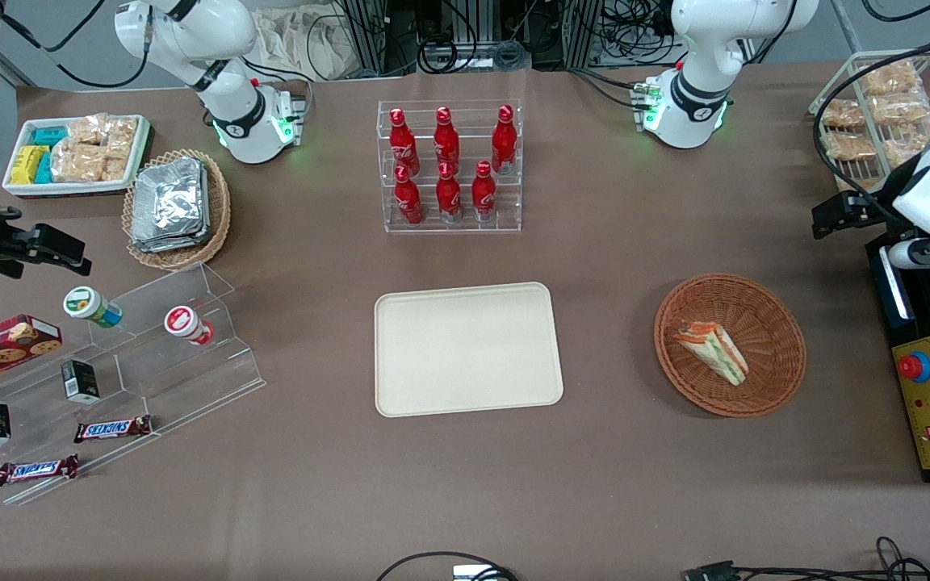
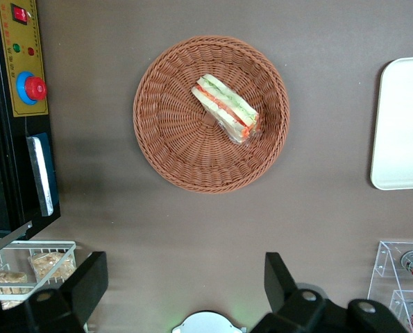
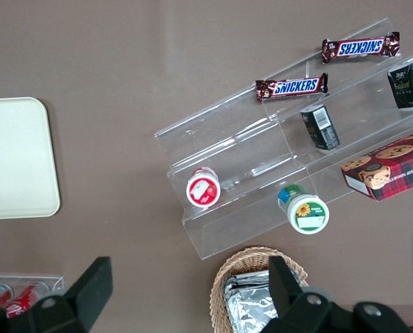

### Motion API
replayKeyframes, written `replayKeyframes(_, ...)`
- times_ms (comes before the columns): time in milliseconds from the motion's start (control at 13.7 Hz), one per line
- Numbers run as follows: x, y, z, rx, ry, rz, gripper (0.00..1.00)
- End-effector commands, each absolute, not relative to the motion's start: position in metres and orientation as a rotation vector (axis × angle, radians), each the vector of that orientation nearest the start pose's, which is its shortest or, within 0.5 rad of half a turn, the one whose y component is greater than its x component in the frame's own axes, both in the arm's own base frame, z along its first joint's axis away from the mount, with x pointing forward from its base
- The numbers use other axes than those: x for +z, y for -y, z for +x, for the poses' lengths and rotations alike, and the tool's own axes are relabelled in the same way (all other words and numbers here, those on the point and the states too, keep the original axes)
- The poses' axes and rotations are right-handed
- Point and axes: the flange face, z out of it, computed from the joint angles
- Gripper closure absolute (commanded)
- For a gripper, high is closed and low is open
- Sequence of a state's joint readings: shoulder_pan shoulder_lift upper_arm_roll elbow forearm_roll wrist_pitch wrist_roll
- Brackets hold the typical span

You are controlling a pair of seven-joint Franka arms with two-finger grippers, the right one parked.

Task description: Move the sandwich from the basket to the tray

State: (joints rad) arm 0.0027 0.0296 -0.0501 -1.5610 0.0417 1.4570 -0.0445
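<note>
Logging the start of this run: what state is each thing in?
sandwich: lying in the basket, untouched
basket: upright, holds only the sandwich
tray: flat, bare
gripper: open, raised above the table beside the basket, holding nothing
bottles: upright in their rack

Glossy white arm segments, black joint bands, green-lit base, black gripper (image 2: pixel 183 288) with wide-apart fingers.
</note>
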Motion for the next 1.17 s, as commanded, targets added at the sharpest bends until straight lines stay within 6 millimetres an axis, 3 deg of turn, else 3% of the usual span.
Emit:
replayKeyframes(0,0.606,0.020,0.548,0.207,0.019,-3.099,0.00)
replayKeyframes(583,0.602,0.021,0.549,0.229,0.043,-3.092,0.00)
replayKeyframes(728,0.596,0.021,0.552,0.240,0.115,-3.087,0.00)
replayKeyframes(874,0.575,0.021,0.563,0.290,0.245,-3.067,0.00)
replayKeyframes(1093,0.526,0.024,0.584,0.402,0.598,-2.984,0.00)
